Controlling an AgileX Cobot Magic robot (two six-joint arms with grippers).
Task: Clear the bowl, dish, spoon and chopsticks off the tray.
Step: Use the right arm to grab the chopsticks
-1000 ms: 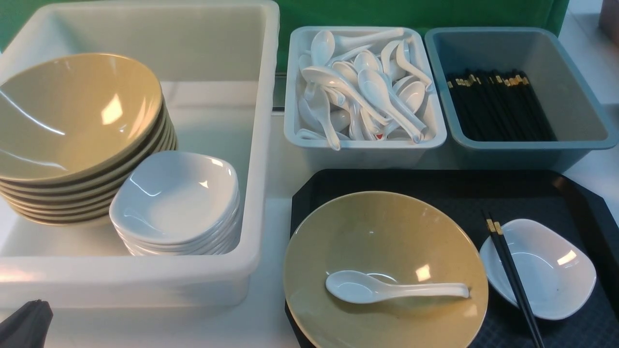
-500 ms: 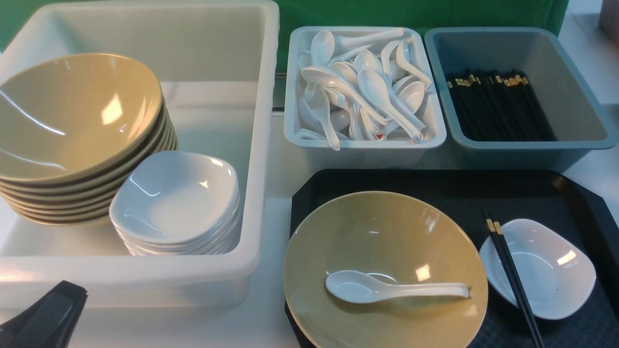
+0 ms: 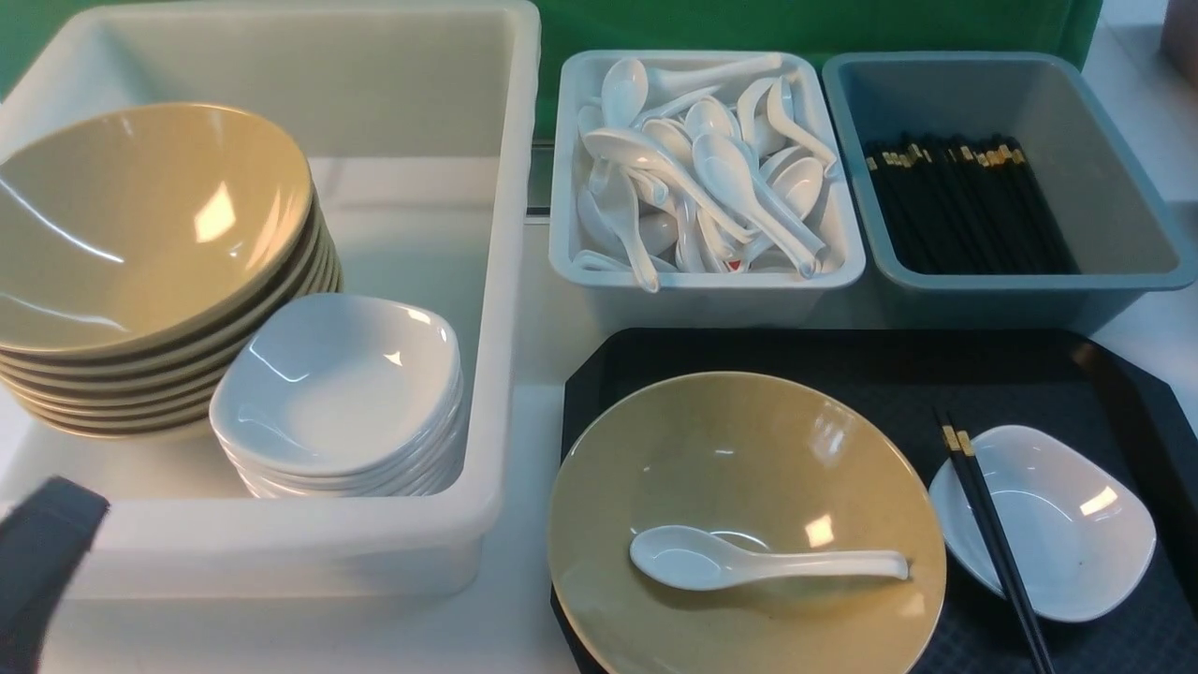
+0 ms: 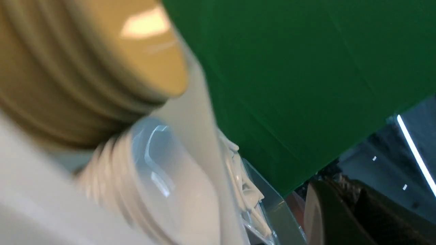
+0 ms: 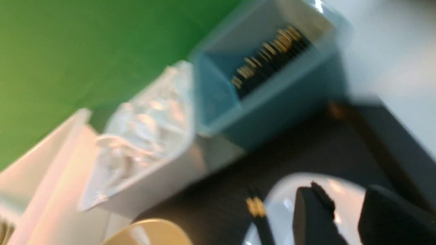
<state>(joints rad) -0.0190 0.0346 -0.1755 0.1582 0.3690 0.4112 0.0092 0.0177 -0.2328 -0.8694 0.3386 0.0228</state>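
Observation:
The black tray lies at the front right. On it stands the tan bowl with the white spoon lying inside, handle to the right. The small white dish sits to the bowl's right, and the black chopsticks lie across the dish's left edge. My right gripper is open high above the table, short of the tray; it is out of the front view. My left gripper is a dark blurred shape at the front left corner, before the big white bin.
A large white bin on the left holds a stack of tan bowls and a stack of white dishes. Behind the tray stand a pale bin of spoons and a grey-blue bin of chopsticks.
My left gripper has risen at the front left corner and now stands higher before the white bin. The things on the tray have not moved.

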